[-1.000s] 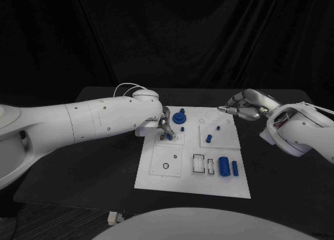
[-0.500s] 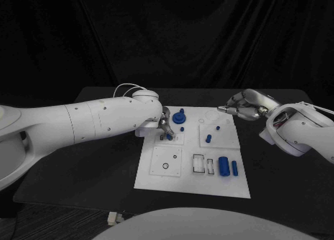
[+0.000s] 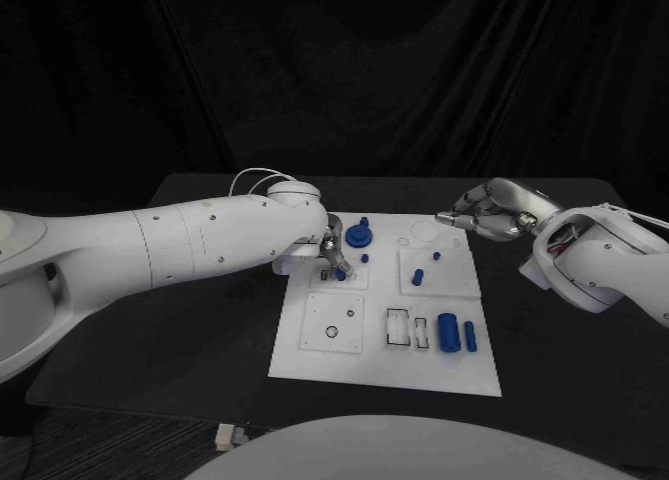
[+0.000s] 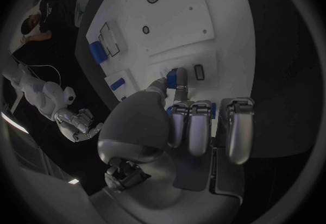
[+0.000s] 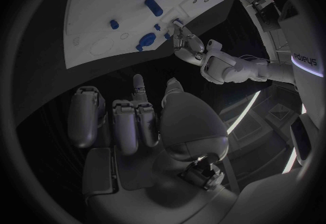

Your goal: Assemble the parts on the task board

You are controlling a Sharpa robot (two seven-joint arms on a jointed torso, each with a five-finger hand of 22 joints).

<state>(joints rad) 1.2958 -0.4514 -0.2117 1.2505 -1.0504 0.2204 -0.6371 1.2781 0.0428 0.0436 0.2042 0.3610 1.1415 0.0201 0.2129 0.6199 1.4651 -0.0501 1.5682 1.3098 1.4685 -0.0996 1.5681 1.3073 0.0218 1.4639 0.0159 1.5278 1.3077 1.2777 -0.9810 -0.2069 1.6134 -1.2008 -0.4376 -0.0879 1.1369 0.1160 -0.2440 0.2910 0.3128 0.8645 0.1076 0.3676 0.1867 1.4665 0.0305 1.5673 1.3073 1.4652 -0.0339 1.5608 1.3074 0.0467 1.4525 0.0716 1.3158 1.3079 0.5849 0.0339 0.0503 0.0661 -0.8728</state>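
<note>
the robot's left hand (image 3: pixel 331 252) pinches a small blue peg (image 4: pixel 179 78) between thumb and a fingertip at the far left corner of the white task board (image 3: pixel 349 360), its other fingers curled in above it. the peg looks light, rigid and smooth, likely to slip or tip if squeezed off centre, so a hold across its upper shaft seems safest. in the left wrist view its long axis stands roughly upright to the board, lower end at the surface beside a small rectangular slot (image 4: pixel 198 72); whether it is seated cannot be told. the right hand (image 3: pixel 478 217) waits off the board's far right corner, fingers loosely curled around nothing. a larger blue cylinder (image 3: pixel 448 332) lies flat near the front edge.
</note>
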